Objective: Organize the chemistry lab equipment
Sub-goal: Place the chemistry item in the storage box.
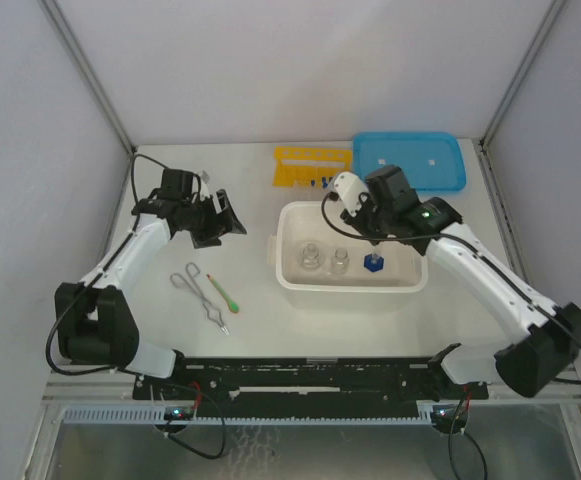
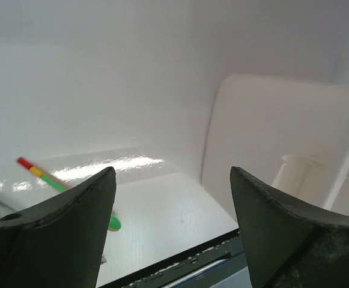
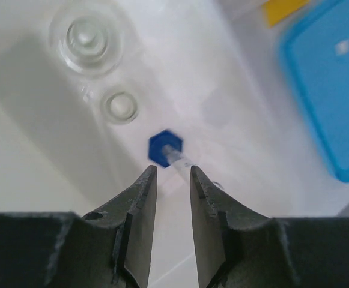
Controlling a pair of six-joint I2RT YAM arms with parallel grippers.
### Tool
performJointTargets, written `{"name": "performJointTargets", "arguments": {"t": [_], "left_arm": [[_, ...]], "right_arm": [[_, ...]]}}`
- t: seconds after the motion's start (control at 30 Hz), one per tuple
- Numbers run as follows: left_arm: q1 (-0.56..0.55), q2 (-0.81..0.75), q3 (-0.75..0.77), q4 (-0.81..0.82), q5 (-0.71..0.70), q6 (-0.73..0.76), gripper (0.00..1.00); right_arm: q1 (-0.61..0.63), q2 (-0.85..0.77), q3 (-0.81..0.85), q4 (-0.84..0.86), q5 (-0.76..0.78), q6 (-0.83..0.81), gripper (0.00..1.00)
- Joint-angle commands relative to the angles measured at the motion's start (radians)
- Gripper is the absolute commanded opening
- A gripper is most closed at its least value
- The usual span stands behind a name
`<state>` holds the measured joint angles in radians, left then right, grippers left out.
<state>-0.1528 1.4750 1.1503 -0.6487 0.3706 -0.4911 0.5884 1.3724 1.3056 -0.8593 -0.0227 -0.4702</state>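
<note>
One blue-based cylinder (image 3: 165,150) in the tub (image 1: 410,283), just beyond the right gripper (image 3: 173,180) (slightly parted, holding nothing).

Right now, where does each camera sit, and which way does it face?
Top external: above and behind, looking down at the white plastic tub; both arms show.
Left wrist: low, facing the tub's side; two dark fingers apart.
Right wrist: above the tub, facing down at the small clear blue-based cylinder; fingers slightly apart.
All three views share the tub.
</note>
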Motion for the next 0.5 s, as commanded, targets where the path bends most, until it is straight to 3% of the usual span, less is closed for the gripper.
{"name": "performJointTargets", "arguments": {"t": [0.0,0.17,0.23,0.27,0.47], "left_arm": [[0.002,-0.134,-0.061,-0.061,-0.119,0.022,0.81],[0.057,-0.256,-0.226,-0.06,-0.161,-0.07,0.7],[0.095,-0.32,-0.309,-0.057,-0.179,-0.124,0.56],[0.115,-0.356,-0.339,-0.052,-0.186,-0.148,0.54],[0.246,-0.498,-0.455,-0.034,-0.245,-0.258,0.53]], "right_arm": [[0.002,-0.144,0.037,0.178,0.1,0.136,0.28],[0.076,-0.225,-0.021,0.319,0.15,0.146,0.29],[0.092,-0.223,-0.031,0.33,0.171,0.15,0.29],[0.095,-0.219,-0.035,0.328,0.176,0.152,0.29],[0.106,-0.234,-0.065,0.354,0.201,0.161,0.28]]}}
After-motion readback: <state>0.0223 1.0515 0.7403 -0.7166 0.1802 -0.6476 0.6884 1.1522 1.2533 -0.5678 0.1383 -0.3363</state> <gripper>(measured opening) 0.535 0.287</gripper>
